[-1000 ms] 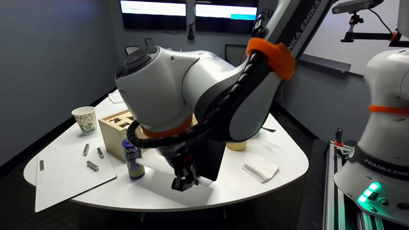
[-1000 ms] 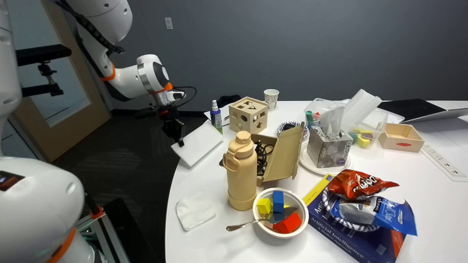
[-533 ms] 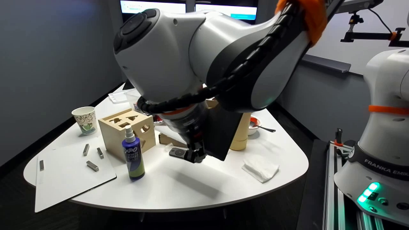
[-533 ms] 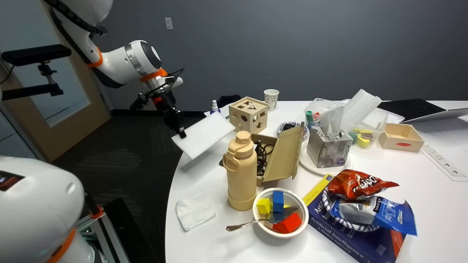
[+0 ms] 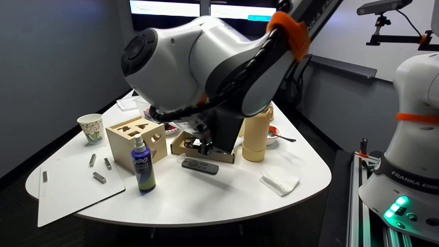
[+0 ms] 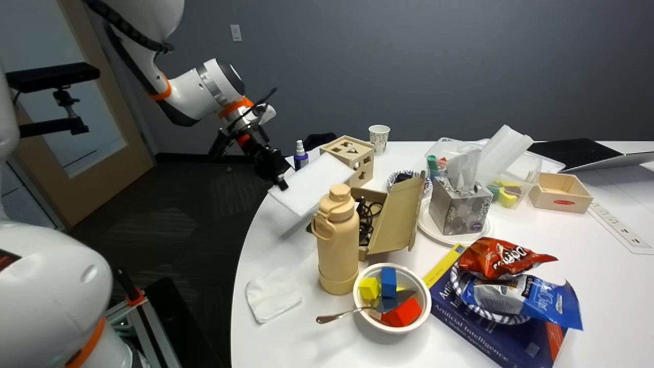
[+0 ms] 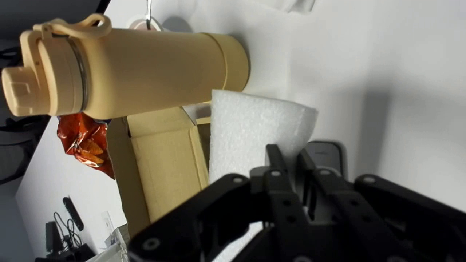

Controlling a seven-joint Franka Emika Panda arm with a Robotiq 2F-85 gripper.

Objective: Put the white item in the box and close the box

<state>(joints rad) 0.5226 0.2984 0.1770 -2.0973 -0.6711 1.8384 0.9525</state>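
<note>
The white item is a flat white foam-like pad (image 6: 319,181), held tilted above the table; it also shows in the wrist view (image 7: 247,127). My gripper (image 6: 281,183) is shut on one edge of it, with the pad bending between the fingertips (image 7: 287,153). In an exterior view the gripper (image 5: 204,148) is in front of the box, and the arm hides most of the pad. The shallow brown cardboard box (image 5: 219,157) stands with its lid raised (image 6: 401,217) and black cables (image 6: 368,214) inside. The pad's far edge is close to the box in the wrist view (image 7: 167,160).
A tall tan flask (image 6: 339,240) stands right beside the box. A dark remote (image 5: 200,166) lies in front of it. A wooden shape cube (image 5: 135,147) and a purple spray bottle (image 5: 143,168) stand nearby. A folded white cloth (image 5: 279,180) lies near the table edge.
My gripper has lifted the pad from low near the table edge and carried it toward the box. The pad stays gripped. The box, flask and other objects have not moved.
</note>
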